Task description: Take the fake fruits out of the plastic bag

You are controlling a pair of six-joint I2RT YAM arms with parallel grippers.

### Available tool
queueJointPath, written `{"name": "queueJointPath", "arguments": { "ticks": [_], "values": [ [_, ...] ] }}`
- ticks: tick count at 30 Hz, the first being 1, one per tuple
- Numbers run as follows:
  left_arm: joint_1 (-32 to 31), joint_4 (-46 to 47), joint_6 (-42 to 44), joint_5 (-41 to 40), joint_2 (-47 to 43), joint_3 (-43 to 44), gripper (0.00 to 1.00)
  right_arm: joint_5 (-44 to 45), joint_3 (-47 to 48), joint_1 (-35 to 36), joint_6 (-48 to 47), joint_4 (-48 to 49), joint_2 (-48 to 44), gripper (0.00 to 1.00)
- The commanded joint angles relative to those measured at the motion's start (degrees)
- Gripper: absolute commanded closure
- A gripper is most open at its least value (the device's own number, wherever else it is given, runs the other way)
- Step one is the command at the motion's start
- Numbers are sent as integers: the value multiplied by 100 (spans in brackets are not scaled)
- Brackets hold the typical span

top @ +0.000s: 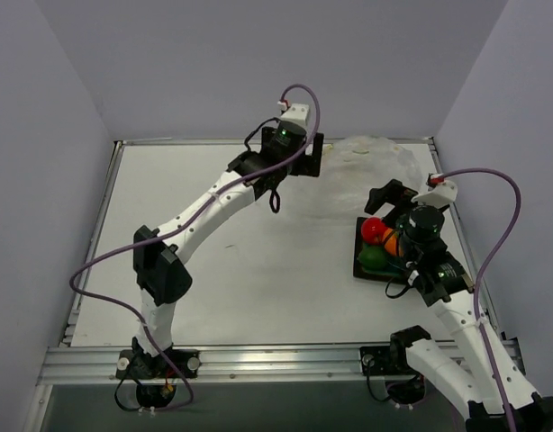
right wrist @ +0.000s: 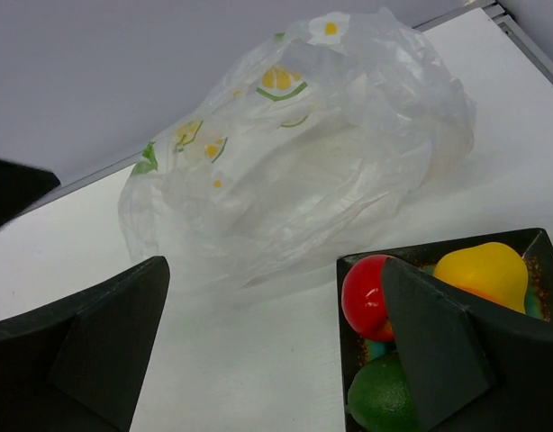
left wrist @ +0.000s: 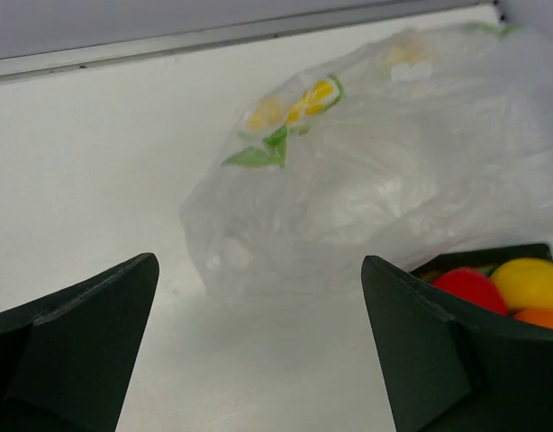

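Observation:
The plastic bag [top: 376, 162] lies crumpled at the back right of the table, whitish film with printed lemons. It also shows in the left wrist view [left wrist: 376, 198] and the right wrist view [right wrist: 303, 153]; no fruit shows inside it. The fake fruits lie in a dark tray [top: 359, 261]: a red one [right wrist: 362, 297], a yellow one [right wrist: 484, 270], a green one [right wrist: 380, 396] and an orange one [left wrist: 542, 317]. My left gripper [top: 305, 157] is open and empty just left of the bag. My right gripper [top: 389, 196] is open and empty between bag and tray.
The tray [right wrist: 457, 243] sits at the right side of the table, just in front of the bag. A metal rail [top: 258, 360] runs along the table's front edge. Grey walls close in the back and both sides.

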Motion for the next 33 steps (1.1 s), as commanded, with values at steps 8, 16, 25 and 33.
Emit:
{"name": "queueJointPath", "arguments": {
  "ticks": [8,16,25,33],
  "values": [
    [-930,1011,1234,-1483,-3050,-2596,6,-249,174,52,-64,266,-943,7],
    [-931,564,945,-1842,-5316,-4423,6,119,7,61,-152,266,-1639,6],
    [-904,-76,901,-2318,-7104,-5893,6,198,-239,52,-90,-41,-1779,6],
    [-904,-157,927,-2529,-7676,-6236,6,322,67,52,-108,-77,-1903,6]
  ]
}}
